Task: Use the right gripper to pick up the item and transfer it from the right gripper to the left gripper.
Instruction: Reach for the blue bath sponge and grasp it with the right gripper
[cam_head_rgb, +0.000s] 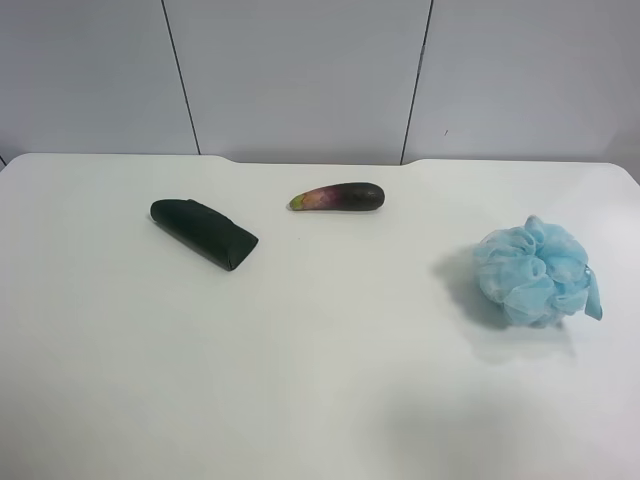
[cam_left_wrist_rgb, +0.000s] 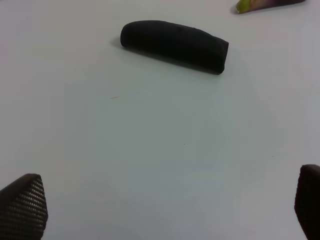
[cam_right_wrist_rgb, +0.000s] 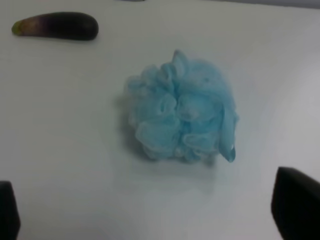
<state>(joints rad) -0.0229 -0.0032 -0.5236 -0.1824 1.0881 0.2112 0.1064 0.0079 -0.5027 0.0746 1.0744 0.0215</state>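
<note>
My right claw (cam_right_wrist_rgb: 152, 207) stood wide open, its two black fingertips (cam_right_wrist_rgb: 297, 202) far apart with nothing between them but bare white table (cam_head_rgb: 320, 400). The blue pouf (cam_right_wrist_rgb: 181, 107) lay on the table ahead of that claw. It was a ruffled ball, resting loose and clear of both fingertips. In the high view the pouf sat near the right edge, well apart from the other things. My left claw (cam_left_wrist_rgb: 165, 202) was open too and gripped nothing. Ahead of it lay the dark rolled cloth (cam_left_wrist_rgb: 175, 45) on its side, and beyond that the greenish tip of the eggplant (cam_left_wrist_rgb: 245, 6). In the high view the eggplant lay between cloth and pouf — nearer the cloth, and closer to the table's far edge than either. None of the three touched another.
</note>
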